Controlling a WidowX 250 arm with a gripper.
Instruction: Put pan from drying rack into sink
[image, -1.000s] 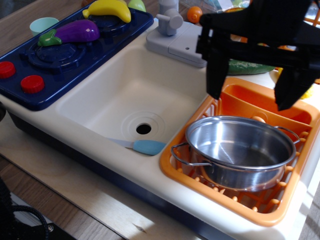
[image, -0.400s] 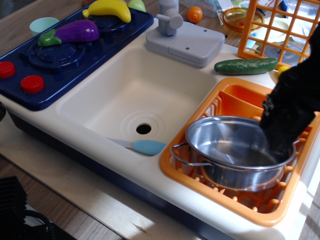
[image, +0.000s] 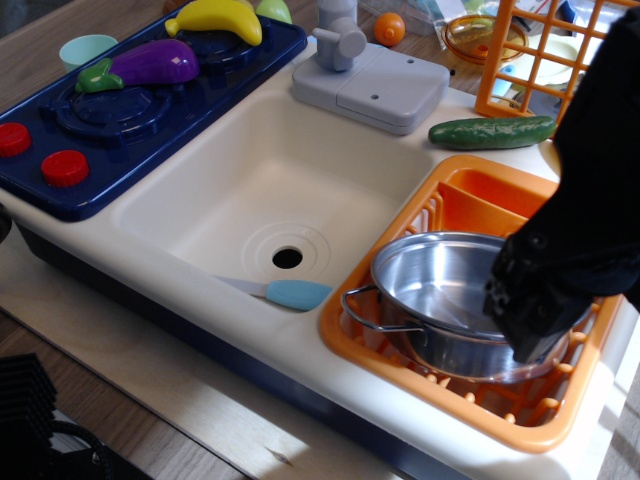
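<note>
The gripper (image: 530, 335) covers the pan (image: 440, 290) rim at 4 o'clock in the rack (image: 400, 375); I cannot tell if its claw is apart.

Pincer (image: 532, 335) jaws perhaps hidden, blurred

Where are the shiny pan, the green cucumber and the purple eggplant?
pan (image: 440, 285): only camera view, on the bare inside wall at its left.
cucumber (image: 492, 132): only camera view, on the middle of its length.
eggplant (image: 155, 63): only camera view, on the middle of its purple body.
</note>
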